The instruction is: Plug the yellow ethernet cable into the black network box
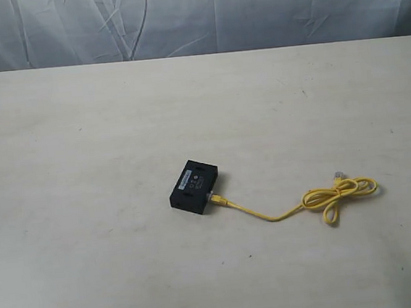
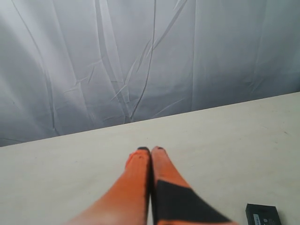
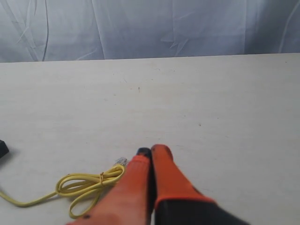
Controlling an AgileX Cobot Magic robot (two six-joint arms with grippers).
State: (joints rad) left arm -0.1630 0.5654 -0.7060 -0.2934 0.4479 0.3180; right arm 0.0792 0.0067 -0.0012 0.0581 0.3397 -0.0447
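Note:
The black network box [image 1: 193,188] lies flat near the middle of the table, pale label up; a corner of the box [image 2: 263,215] shows in the left wrist view. The yellow ethernet cable [image 1: 270,216] has one end at the box's right side port [image 1: 215,197] and runs right to a loose knotted loop [image 1: 338,194] with a clear plug [image 1: 338,176] at its free end. The loop [image 3: 89,184] and the clear plug [image 3: 121,161] also show in the right wrist view. My left gripper [image 2: 150,150] is shut and holds nothing. My right gripper [image 3: 152,150] is shut too, empty, well above the table. Neither arm appears in the exterior view.
The pale table [image 1: 80,137] runs back to a wrinkled grey-blue cloth backdrop [image 1: 192,17]. A dark edge of the box [image 3: 3,149] sits at the border of the right wrist view.

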